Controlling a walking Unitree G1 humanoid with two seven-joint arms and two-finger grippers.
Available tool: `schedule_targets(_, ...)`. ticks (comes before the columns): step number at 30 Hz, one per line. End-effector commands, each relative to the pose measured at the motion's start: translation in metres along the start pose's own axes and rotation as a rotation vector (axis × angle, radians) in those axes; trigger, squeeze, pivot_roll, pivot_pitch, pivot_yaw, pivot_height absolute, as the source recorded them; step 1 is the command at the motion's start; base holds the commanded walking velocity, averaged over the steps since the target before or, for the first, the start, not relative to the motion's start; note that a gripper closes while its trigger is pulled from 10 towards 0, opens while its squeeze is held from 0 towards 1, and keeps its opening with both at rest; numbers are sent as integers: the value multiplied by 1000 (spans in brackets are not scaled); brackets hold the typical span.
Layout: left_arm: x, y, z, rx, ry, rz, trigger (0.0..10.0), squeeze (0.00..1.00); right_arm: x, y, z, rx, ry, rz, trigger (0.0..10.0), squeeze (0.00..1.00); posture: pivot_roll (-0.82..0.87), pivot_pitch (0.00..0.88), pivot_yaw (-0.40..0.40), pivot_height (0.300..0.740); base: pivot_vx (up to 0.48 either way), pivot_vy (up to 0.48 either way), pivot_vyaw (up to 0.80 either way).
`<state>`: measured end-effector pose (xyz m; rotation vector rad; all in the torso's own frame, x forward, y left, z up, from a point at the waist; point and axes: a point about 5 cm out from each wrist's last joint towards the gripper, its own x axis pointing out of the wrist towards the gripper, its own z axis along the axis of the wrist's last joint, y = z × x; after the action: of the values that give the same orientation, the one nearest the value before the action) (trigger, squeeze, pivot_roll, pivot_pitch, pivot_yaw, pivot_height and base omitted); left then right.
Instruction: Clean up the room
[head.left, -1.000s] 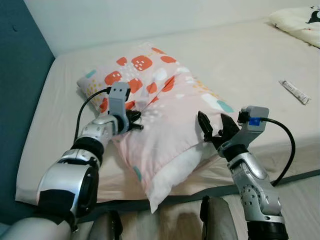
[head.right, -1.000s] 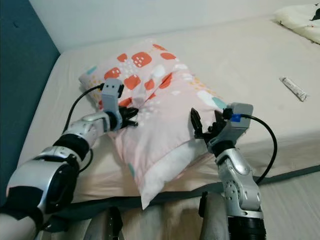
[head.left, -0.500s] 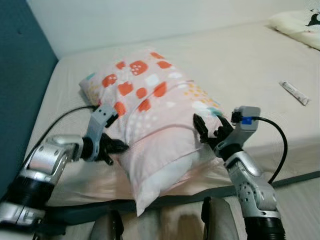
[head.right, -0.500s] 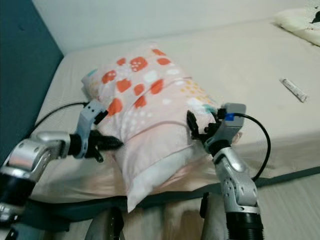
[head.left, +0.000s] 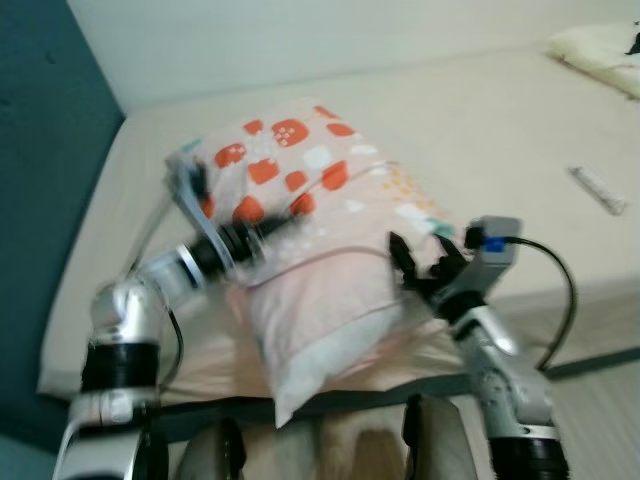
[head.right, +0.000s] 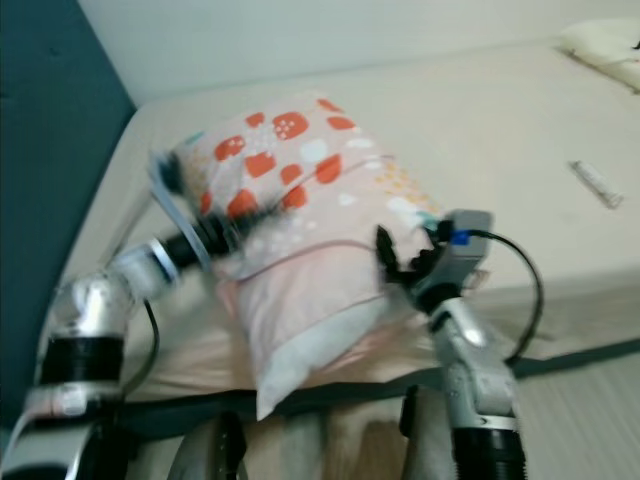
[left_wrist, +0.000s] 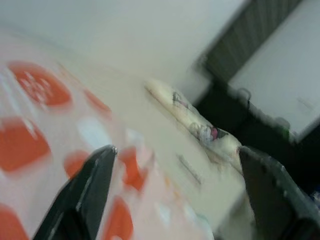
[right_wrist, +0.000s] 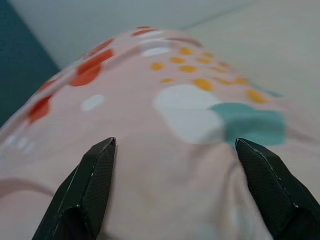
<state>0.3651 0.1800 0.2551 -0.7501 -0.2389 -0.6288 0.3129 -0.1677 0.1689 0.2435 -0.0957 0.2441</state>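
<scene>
The pink patterned pillow (head.left: 320, 265) lay at the bed's (head.left: 480, 130) near edge, with the left end effector (head.left: 275, 225) open and moving above it and the right end effector (head.left: 420, 272) spread wide at its side, gripping nothing.

1. Pillow (head.left: 320, 240): pink case printed with red-orange, white, yellow and teal shapes; white inner pillow pokes out of the open near end.
2. Lies on the bed (head.left: 480, 130) toward its left side, set diagonally, near end overhanging the front edge.
3. Looks bunched and raised in the middle; the print is blurred on the left part.
</scene>
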Motion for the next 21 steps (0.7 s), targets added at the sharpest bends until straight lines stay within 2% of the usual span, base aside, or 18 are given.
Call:
schedule_targets(1, -16, 29, 4, -16, -63, 163, 10000, 1000, -2, 0, -1, -1, 5, 1, 10000, 0, 50, 131, 85, 476, 0, 0, 0)
schedule_targets(2, -18, 35, 6, 4, -81, 207, 10000, 1000, -3, 0, -2, -1, 7, -1, 10000, 0, 50, 131, 85, 476, 0, 0, 0)
schedule_targets(3, -18, 35, 6, 4, -81, 207, 10000, 1000, -3, 0, -2, -1, 7, -1, 10000, 0, 50, 131, 85, 476, 0, 0, 0)
schedule_targets(5, -20, 45, 8, 65, -94, 294, 10000, 1000, -3, 1, -2, 0, 9, -1, 10000, 0, 48, 140, 86, 476, 0, 0, 0)
schedule_targets(7, -20, 46, 7, 77, -95, 309, 10000, 1000, -3, 1, -2, 1, 10, -1, 10000, 0, 48, 140, 86, 476, 0, 0, 0)
schedule_targets(8, -24, 56, 0, 101, -58, 398, 10000, 1000, -4, 2, -3, 3, 11, -1, 10000, 0, 45, 149, 87, 476, 0, 0, 0)
schedule_targets(9, -24, 56, 0, 101, -58, 398, 10000, 1000, -4, 2, -3, 3, 11, -1, 10000, 0, 45, 149, 87, 476, 0, 0, 0)
schedule_targets(10, -28, 67, -13, 84, -16, 483, 10000, 1000, -5, 3, -4, 5, 14, -3, 10000, 0, 44, 155, 87, 476, 0, 0, 0)
schedule_targets(11, -28, 67, -13, 84, -16, 483, 10000, 1000, -5, 3, -4, 5, 14, -3, 10000, 0, 44, 155, 87, 476, 0, 0, 0)
schedule_targets(12, -34, 77, -31, 53, 44, 553, 10000, 1000, -6, 3, -5, 7, 17, -5, 10000, 0, 43, 159, 88, 476, 0, 0, 0)
schedule_targets(13, -34, 77, -31, 53, 44, 553, 10000, 1000, -6, 3, -5, 7, 17, -5, 10000, 0, 43, 159, 88, 476, 0, 0, 0)
schedule_targets(14, -38, 82, -43, 27, 79, 596, 10000, 1000, -7, 3, -6, 8, 20, -6, 10000, 0, 43, 159, 88, 476, 0, 0, 0)
schedule_targets(15, -42, 85, -60, 2, 135, 608, 10000, 0, -8, 3, -6, 8, 21, -9, 10000, 0, 37, 166, 89, 476, 0, 0, 0)
schedule_targets(16, -42, 85, -60, 2, 135, 608, 10000, 0, -8, 3, -6, 8, 21, -9, 10000, 0, 37, 166, 89, 476, 0, 0, 0)
schedule_targets(19, -51, 83, -102, -98, 251, 587, 10000, 0, -9, 0, -2, 5, 13, -18, 10000, 0, 32, 167, 89, 476, 0, 0, 0)
schedule_targets(20, -51, 83, -102, -98, 251, 587, 10000, 0, -9, 0, -2, 5, 13, -18, 10000, 0, 32, 167, 89, 476, 0, 0, 0)
schedule_targets(21, -53, 82, -112, -129, 270, 585, 10000, 0, -9, 0, -1, 3, 11, -20, 10000, 0, 29, 166, 87, 476, 0, 0, 0)
